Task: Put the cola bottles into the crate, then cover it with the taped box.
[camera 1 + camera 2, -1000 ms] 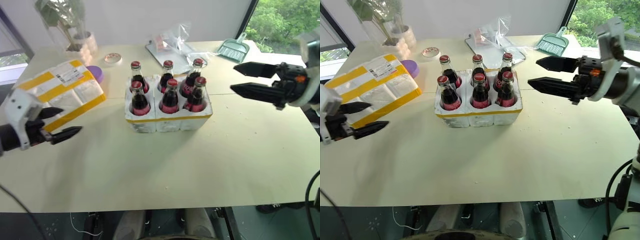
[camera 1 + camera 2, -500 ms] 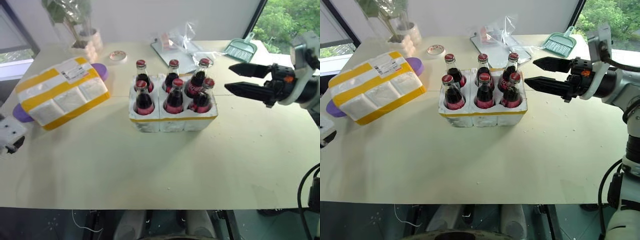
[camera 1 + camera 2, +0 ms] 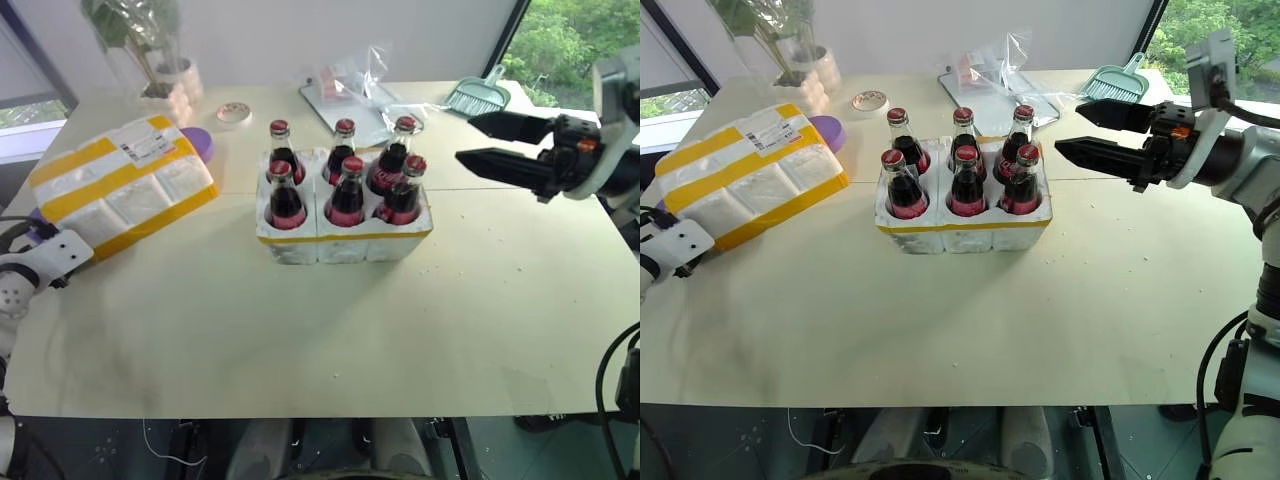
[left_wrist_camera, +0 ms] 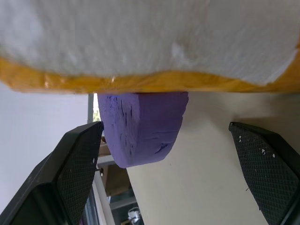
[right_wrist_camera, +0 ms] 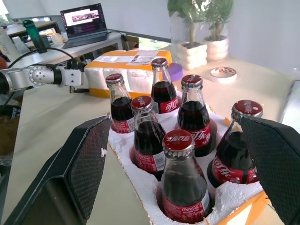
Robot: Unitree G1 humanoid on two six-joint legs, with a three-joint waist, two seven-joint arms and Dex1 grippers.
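Both black fingers of the right gripper [image 3: 478, 142] stand spread wide and hold nothing, pointing level toward the cola bottles [image 3: 347, 184] from the far right side of the table [image 3: 300, 330]; their inner faces carry a fine cross-hatched grip texture, plain in the right wrist view. At the table's left edge the left gripper [image 4: 164, 154] is likewise spread and empty, its textured fingers [image 4: 75, 164] flanking a rounded purple foam piece [image 4: 143, 126] that sits under the near end of the taped box [image 3: 120, 185]. That close view gives what the head views cannot: the box's grainy white foam, the wrinkled yellow tape along its lower edge, and the pitted, cut face of the purple piece. From above, the head views show the box lying tilted, its long axis running from the near left toward the far centre, broad yellow bands crossing it and the white label [image 3: 145, 148] facing up near its far end, with the purple piece showing at both ends. All six glass bottles stand upright, red caps up, in the wells of the crate [image 3: 343, 236], a low white foam tray with a yellow band, its long axis across the table, well apart from the box. Behind lie a green dustpan [image 3: 478, 97], a clear plastic bag [image 3: 352, 88], a roll of tape [image 3: 233, 112] and a potted plant [image 3: 150, 50]. Seen from the right wrist, a laptop [image 5: 85, 21] stands on a desk beyond.
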